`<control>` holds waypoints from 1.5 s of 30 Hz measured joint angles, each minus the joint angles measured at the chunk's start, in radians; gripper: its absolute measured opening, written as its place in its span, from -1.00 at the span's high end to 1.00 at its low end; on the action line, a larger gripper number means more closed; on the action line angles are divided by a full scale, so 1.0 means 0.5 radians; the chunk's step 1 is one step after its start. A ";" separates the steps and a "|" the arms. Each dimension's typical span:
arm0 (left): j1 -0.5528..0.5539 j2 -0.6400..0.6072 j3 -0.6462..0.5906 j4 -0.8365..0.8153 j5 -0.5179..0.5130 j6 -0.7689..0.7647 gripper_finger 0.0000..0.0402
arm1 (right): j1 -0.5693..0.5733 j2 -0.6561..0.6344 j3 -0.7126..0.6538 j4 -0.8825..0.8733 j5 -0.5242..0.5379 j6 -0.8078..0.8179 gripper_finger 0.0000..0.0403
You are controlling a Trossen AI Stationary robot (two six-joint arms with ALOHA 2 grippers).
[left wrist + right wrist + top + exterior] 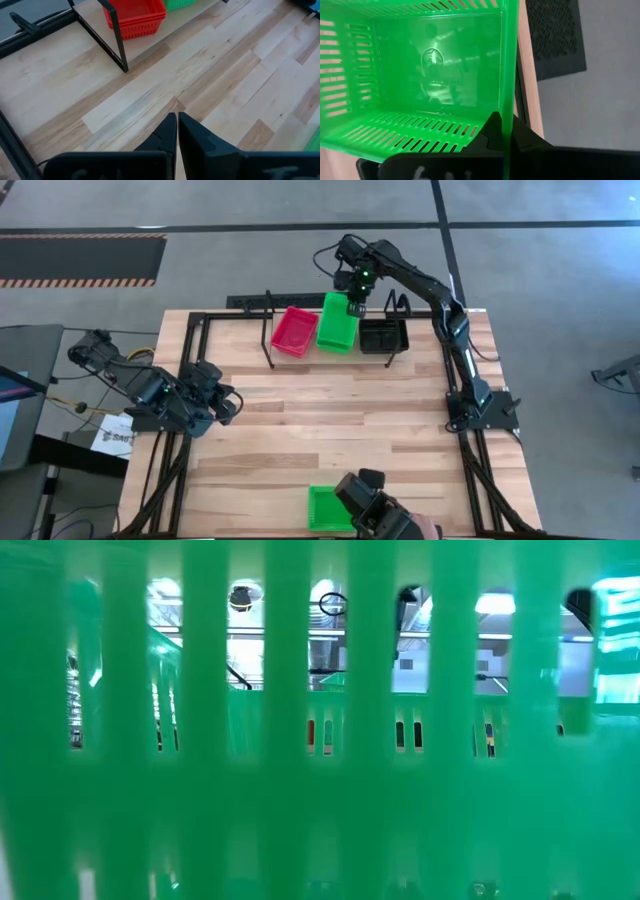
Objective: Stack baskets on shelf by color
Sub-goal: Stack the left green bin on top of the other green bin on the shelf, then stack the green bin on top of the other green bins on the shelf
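High view: your right gripper (354, 302) is clamped on the far rim of a green basket (338, 323) at the middle of the shelf (392, 352), between the red baskets (294, 331) and the black baskets (383, 336). Your left gripper (228, 404) waits, fingers pressed together, near the table's left edge. A second green basket (326, 508) sits at the near edge. Risk: it lies well apart from the shelf, so you face a long carry.

Low view: the green mesh wall (320, 790) of that near basket fills the frame. Risk: you cannot check stack height or level from here.

Left wrist view: the closed fingers (197, 135) hold nothing above the wooden tabletop (225, 85); the red stack (136, 17) rests beside the black wire upright (116, 35). Risk: a reach toward the shelf could catch that upright.

Right wrist view: the fingers (492, 132) pinch one thin side wall of the green basket (420, 70); a dark floor mat lies beyond the table edge. Risk: the thin wall may flex and tilt, and letting go while askew could leave the basket unnested or pushed against the black one.
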State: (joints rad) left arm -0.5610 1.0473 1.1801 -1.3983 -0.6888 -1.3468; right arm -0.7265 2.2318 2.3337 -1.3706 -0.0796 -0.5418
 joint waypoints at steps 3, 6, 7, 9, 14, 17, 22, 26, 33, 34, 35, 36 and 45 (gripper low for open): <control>0.000 0.000 0.000 0.000 0.000 0.029 0.99 | -0.021 0.000 0.000 -0.033 -0.017 0.008 0.99; 0.000 0.000 0.000 0.000 0.001 0.052 0.99 | -0.023 -0.001 0.000 -0.010 -0.082 0.022 0.99; 0.000 0.000 0.000 0.000 0.001 0.052 0.99 | -0.021 0.002 0.000 0.000 -0.105 0.021 0.99; -0.001 0.000 0.000 0.000 0.001 0.052 0.99 | -0.008 0.022 0.002 0.022 -0.127 0.023 0.99; -0.001 -0.001 0.000 0.003 0.024 0.052 0.99 | 0.008 0.100 -0.006 0.019 -0.143 0.007 0.99; 0.000 -0.001 0.000 0.003 0.053 0.051 0.99 | 0.018 0.112 0.001 0.036 -0.114 -0.031 0.99; 0.000 -0.001 0.000 0.002 0.056 0.052 0.99 | -0.003 0.149 -0.005 -0.009 -0.110 -0.017 0.95; 0.000 -0.001 0.000 0.002 0.056 0.051 0.99 | -0.005 0.156 -0.005 0.015 -0.096 0.054 0.82; -0.001 -0.001 0.000 0.002 0.056 0.039 0.99 | 0.027 0.156 0.047 0.045 0.106 0.076 0.62; 0.000 -0.001 0.000 0.003 0.056 0.038 0.99 | 0.026 0.153 0.048 0.054 0.106 0.083 0.61; 0.000 -0.001 0.000 0.002 0.056 0.038 0.99 | 0.028 0.149 0.047 0.056 0.106 0.090 0.60; 0.000 -0.001 0.000 0.002 0.055 0.038 0.99 | 0.027 0.148 0.046 0.047 0.107 0.093 0.59; 0.000 -0.001 0.000 0.002 0.055 0.038 0.99 | 0.142 0.049 0.046 -0.112 0.130 0.245 0.57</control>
State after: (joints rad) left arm -0.5610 1.0470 1.1801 -1.3973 -0.6612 -1.3280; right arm -0.6553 2.2562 2.3566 -1.4265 -0.0147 -0.4192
